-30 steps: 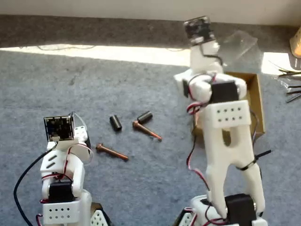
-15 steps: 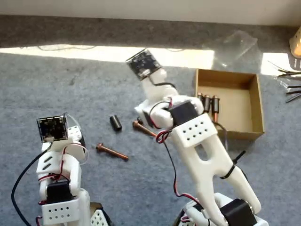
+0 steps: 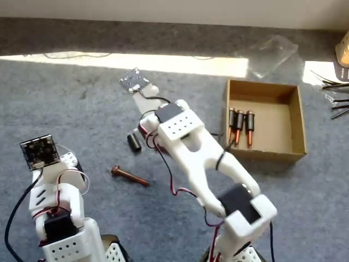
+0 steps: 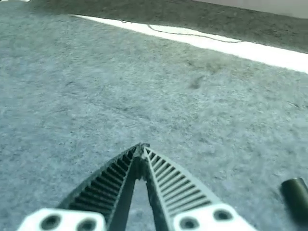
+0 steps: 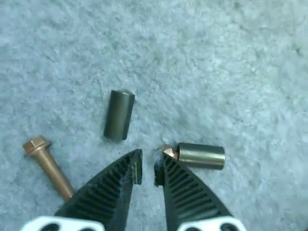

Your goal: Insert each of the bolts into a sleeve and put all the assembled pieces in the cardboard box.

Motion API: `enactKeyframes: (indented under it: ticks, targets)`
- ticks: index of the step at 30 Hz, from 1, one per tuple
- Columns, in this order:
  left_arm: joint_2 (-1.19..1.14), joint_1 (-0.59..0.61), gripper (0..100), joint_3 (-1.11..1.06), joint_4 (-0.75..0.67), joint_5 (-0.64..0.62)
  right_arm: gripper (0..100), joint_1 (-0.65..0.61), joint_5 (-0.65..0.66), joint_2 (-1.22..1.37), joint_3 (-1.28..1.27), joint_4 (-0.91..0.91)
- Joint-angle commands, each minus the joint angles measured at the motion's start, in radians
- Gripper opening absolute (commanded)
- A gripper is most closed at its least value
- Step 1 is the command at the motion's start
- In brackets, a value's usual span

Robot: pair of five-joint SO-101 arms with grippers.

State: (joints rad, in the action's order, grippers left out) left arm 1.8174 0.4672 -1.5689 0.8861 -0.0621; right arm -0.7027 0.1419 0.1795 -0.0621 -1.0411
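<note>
1. Both jaws of the left gripper (image 4: 141, 147) meet, empty, over the carpet (image 4: 96, 72).
2. One loose bolt (image 3: 130, 176) lies near a bare sleeve (image 3: 134, 142).
3. Slightly parted and empty, the right gripper (image 5: 144, 168) hangs beside a second sleeve (image 5: 201, 155) with a copper tip at its end.
4. Farthest, the cardboard box (image 3: 275, 125) holds three assembled pieces (image 3: 240, 126) side by side.

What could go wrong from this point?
The right hand hangs with only a narrow gap, beside a sleeve with a copper tip at its end; closing there may miss or roll it. The other sleeve and a loose bolt lie close and could get knocked.
</note>
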Motion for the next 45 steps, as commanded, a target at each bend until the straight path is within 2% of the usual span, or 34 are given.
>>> enactKeyframes:
  ticks: [1, 6, 11, 22, 26, 38, 41, 45]
  targets:
    - [0.012, 0.068, 1, 0.044, 0.008, 0.000, 3.2, -0.041, -0.002, 0.093, 0.217, -0.093]
    - [0.012, 0.079, 1, 0.044, 0.009, 0.000, 3.3, -0.068, -0.003, 0.288, 0.547, -0.292]
    - [0.012, 0.107, 1, 0.041, 0.009, 0.000, 12.1, -0.070, -0.006, 0.509, 0.860, -0.443]
    - [0.012, 0.101, 1, 0.021, 0.005, 0.000, 12.3, -0.073, -0.014, 0.848, 1.406, -0.664]
    - [0.012, 0.099, 1, 0.019, 0.005, 0.000, 12.3, -0.088, -0.072, 0.908, 1.486, -0.676]
    - [0.012, 0.099, 1, 0.018, 0.005, 0.000, 12.3, -0.104, -0.083, 0.934, 1.492, -0.684]
    - [0.012, 0.099, 1, 0.015, 0.006, 0.000, 12.3, -0.105, -0.152, 0.967, 1.469, -0.685]
    - [0.012, 0.099, 1, -0.001, 0.005, 0.000, 12.2, -0.105, -0.170, 1.046, 1.458, -0.682]
